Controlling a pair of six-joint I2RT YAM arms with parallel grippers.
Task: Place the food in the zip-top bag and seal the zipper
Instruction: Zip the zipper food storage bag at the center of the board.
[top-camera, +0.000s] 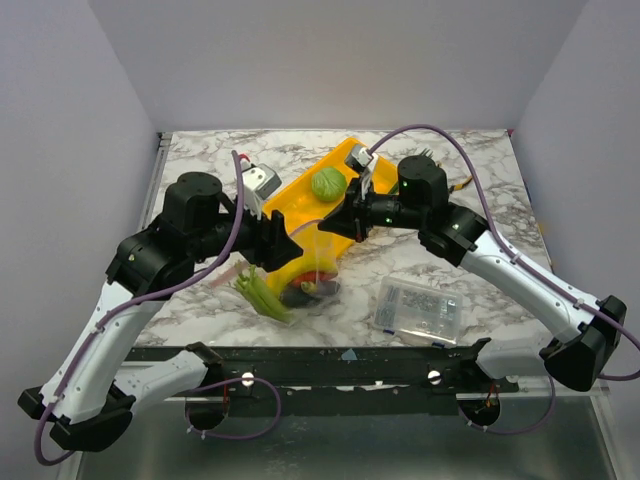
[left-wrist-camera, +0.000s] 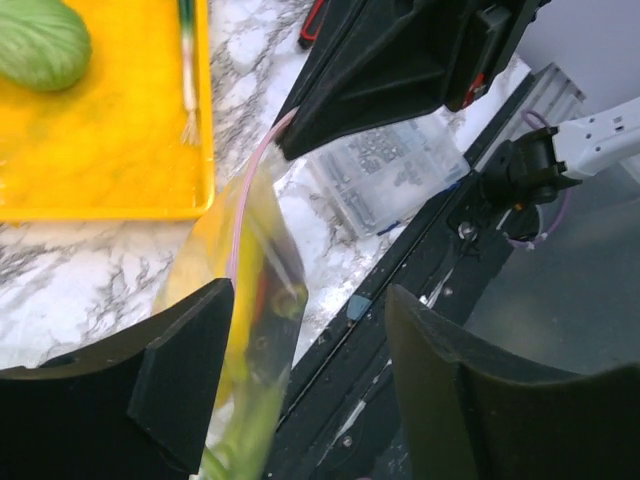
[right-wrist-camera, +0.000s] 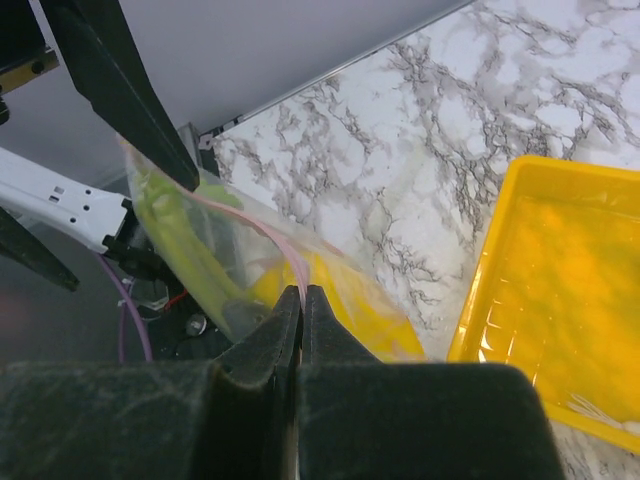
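Observation:
The zip-top bag (top-camera: 312, 265) hangs between my two grippers, above the table in front of the yellow tray (top-camera: 290, 200). Yellow, green and red food shows through it (left-wrist-camera: 240, 380). My right gripper (right-wrist-camera: 302, 292) is shut on the pink zipper (right-wrist-camera: 285, 250) at one end of the mouth. My left gripper (left-wrist-camera: 310, 370) is open, its jaws wide apart, and the bag lies against its left finger (left-wrist-camera: 170, 370). A green leafy piece (top-camera: 328, 183) and a leek (left-wrist-camera: 187, 70) lie in the tray.
A rigid clear box of small parts (top-camera: 418, 305) sits on the marble table to the right of the bag. The black front rail (top-camera: 330, 365) runs below it. A yellow-handled tool (top-camera: 458, 184) lies behind my right arm.

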